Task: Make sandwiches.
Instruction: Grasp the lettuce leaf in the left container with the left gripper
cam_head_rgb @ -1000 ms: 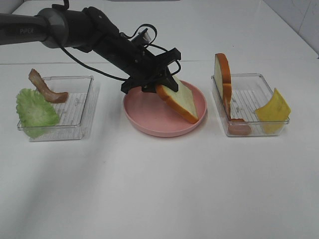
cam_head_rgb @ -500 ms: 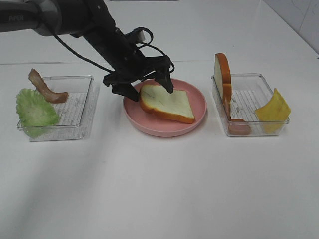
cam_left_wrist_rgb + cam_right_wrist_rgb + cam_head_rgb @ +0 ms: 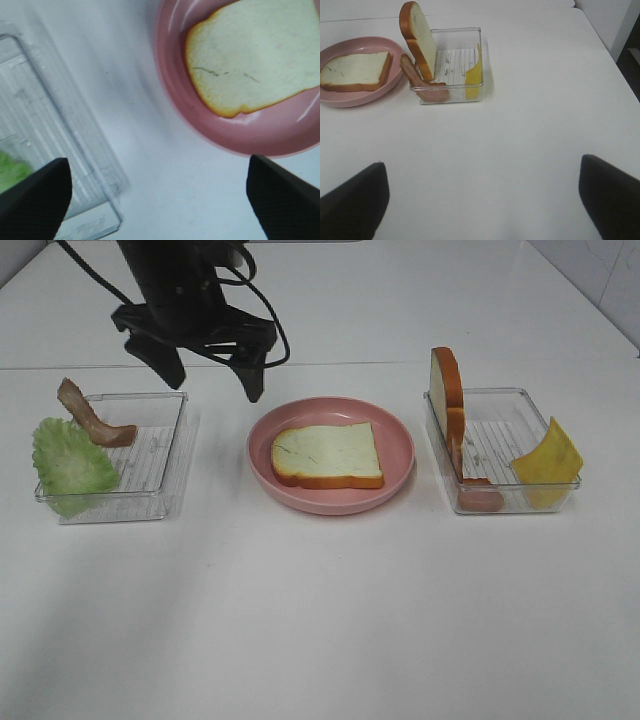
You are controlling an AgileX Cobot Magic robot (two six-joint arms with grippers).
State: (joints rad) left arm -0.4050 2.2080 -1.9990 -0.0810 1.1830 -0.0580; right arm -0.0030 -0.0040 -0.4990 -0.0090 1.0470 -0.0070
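Left gripper (image 3: 213, 385) and right gripper (image 3: 485, 200) hold jaws wide, empty; only the high view shows the bacon (image 3: 90, 418).

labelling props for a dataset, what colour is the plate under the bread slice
Pink, all over. The plate shows best in the exterior high view.

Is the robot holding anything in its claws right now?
No, nothing. The left gripper hangs open and empty, the bread slice lies loose on the pink plate, and the right gripper is open and empty too.
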